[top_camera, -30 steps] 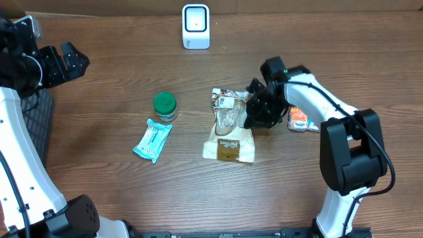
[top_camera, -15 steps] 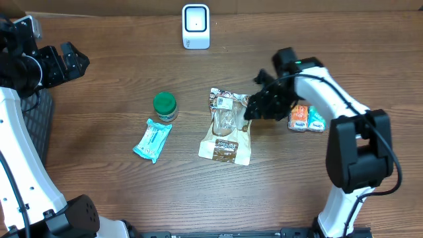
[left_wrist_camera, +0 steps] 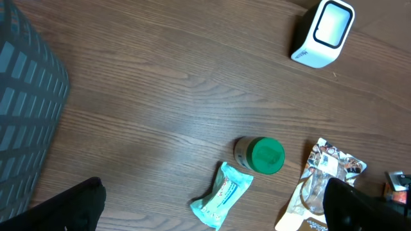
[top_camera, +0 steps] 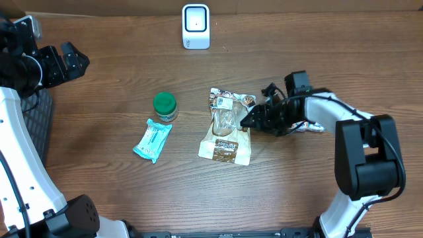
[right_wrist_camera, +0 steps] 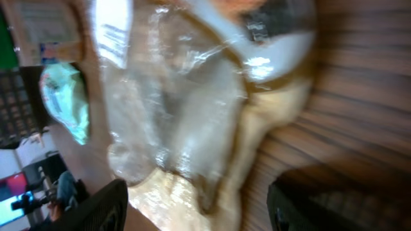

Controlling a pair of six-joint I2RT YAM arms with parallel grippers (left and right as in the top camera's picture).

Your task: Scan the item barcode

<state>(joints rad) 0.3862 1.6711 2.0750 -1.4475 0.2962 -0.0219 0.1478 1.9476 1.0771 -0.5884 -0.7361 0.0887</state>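
Facing pouch (top_camera: pixel 227 135) right edge, right jaws parted

1. One white scanner (top_camera: pixel 195 26), at the upper middle of the overhead frame.
2. One green-lidded jar (top_camera: pixel 164 106), left of centre.
3. One teal packet (top_camera: pixel 153 139), just below the jar.
4. One clear-and-brown pouch (top_camera: pixel 227 125), at the centre.
5. At least one small orange pack (top_camera: pixel 312 125), right of centre (the arm covers most of that spot, so the exact count cannot be told).
6. One dark basket (top_camera: pixel 38 112), at the left edge.
7. Two robot arms: the left arm (top_camera: pixel 20 132) and the right arm (top_camera: pixel 360 142).
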